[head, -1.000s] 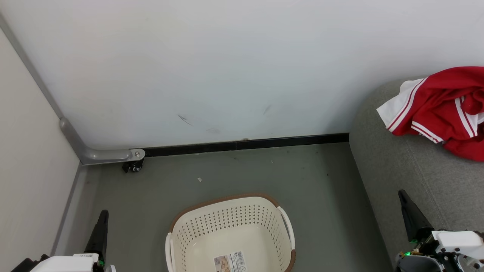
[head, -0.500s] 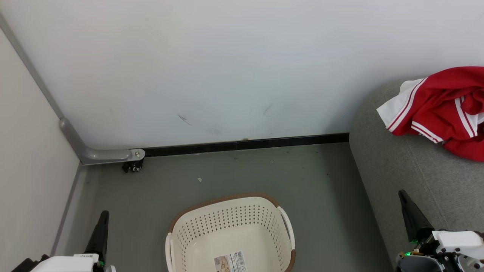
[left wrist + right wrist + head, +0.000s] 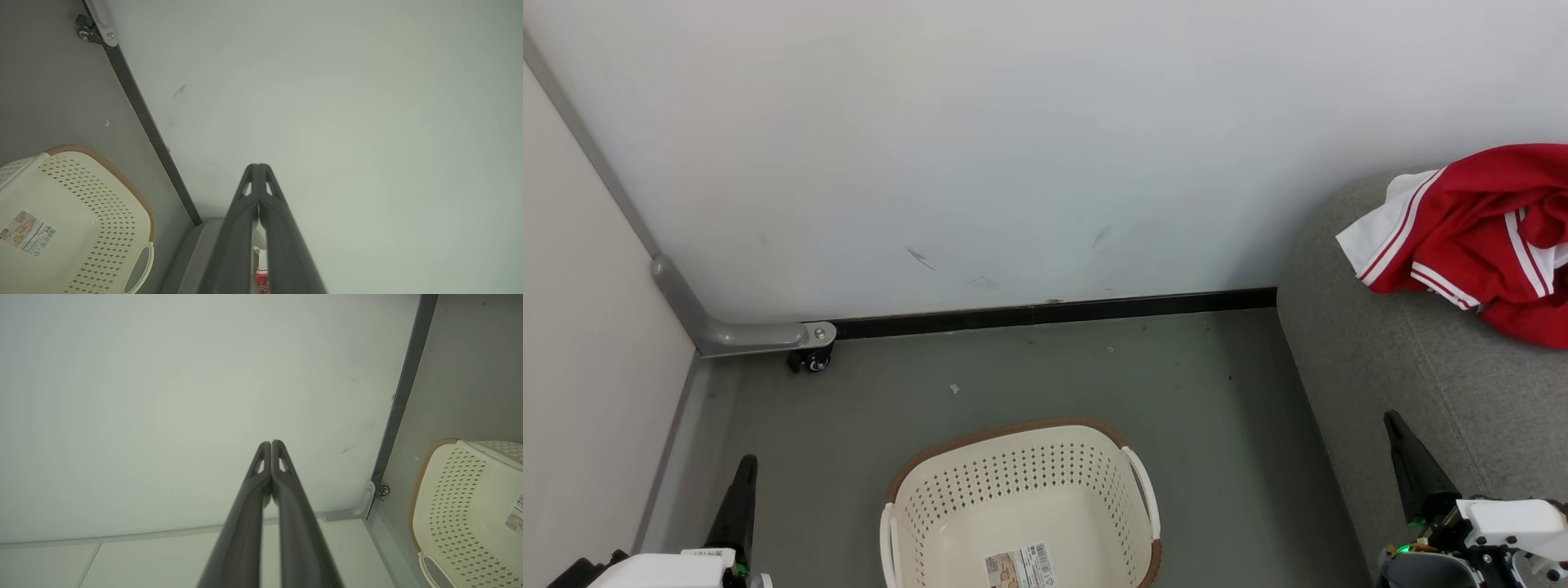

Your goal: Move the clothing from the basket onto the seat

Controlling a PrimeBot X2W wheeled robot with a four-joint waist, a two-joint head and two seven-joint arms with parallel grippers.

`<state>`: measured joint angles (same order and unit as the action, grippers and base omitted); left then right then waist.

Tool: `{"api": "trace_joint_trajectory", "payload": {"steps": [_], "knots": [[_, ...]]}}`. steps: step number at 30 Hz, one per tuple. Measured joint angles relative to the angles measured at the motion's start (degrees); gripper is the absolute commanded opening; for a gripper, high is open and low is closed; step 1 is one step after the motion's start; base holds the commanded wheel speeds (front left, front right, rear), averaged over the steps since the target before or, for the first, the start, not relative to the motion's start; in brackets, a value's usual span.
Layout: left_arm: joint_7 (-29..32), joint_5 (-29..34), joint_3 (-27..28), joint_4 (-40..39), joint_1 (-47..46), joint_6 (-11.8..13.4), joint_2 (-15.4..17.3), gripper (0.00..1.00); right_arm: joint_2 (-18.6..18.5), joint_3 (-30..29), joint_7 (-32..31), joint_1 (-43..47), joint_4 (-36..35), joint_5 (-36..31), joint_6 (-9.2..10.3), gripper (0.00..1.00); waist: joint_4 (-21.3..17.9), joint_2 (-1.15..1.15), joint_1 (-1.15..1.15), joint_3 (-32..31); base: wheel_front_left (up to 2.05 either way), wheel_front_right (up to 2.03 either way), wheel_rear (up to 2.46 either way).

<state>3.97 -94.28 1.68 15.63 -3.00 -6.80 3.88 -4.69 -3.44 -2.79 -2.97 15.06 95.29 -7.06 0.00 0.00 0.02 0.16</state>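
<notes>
Head view. The basket (image 3: 1013,472) stands on the grey floor (image 3: 1029,367), upright, mouth open to the camera. Its bare bottom shows, with a printed label (image 3: 1018,566) stuck flat on it. It sits well apart from the black skirting (image 3: 1054,312) at the floor's far edge, and apart from the seat (image 3: 1388,367), whose rounded edge runs along the floor's right side.

The clothing (image 3: 1478,237) lies on the seat in a crumpled heap, red with white panels and striped trim, towards the seat's far end by the wall (image 3: 1013,163). One white flap reaches towards the seat's left edge. The heap runs out of the picture on the right, so its full extent cannot be told.

Left gripper (image 3: 745,474) is at the lower left over the floor, left of the basket and not touching it. Fingers are pressed together, nothing between them – the left wrist view confirms this, tips meeting against the wall.

Right gripper (image 3: 1395,429) is at the lower right over the seat's near part, well apart from the clothing. Fingers are likewise closed tip to tip, holding nothing – the right wrist view shows the same.

A small caster on a grey bracket (image 3: 809,358) sits at the floor's far left corner.
</notes>
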Motion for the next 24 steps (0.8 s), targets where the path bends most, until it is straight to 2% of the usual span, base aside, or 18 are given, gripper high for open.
{"api": "trace_joint_trajectory", "payload": {"steps": [24], "knots": [[0.0,0.0,0.1,0.2,-0.1,-0.3,0.0,0.00,0.0,-0.3,-0.2,0.0,0.0,0.0,0.00,0.00,0.0,0.00,-0.01,0.0,0.00,0.00,0.00]]}}
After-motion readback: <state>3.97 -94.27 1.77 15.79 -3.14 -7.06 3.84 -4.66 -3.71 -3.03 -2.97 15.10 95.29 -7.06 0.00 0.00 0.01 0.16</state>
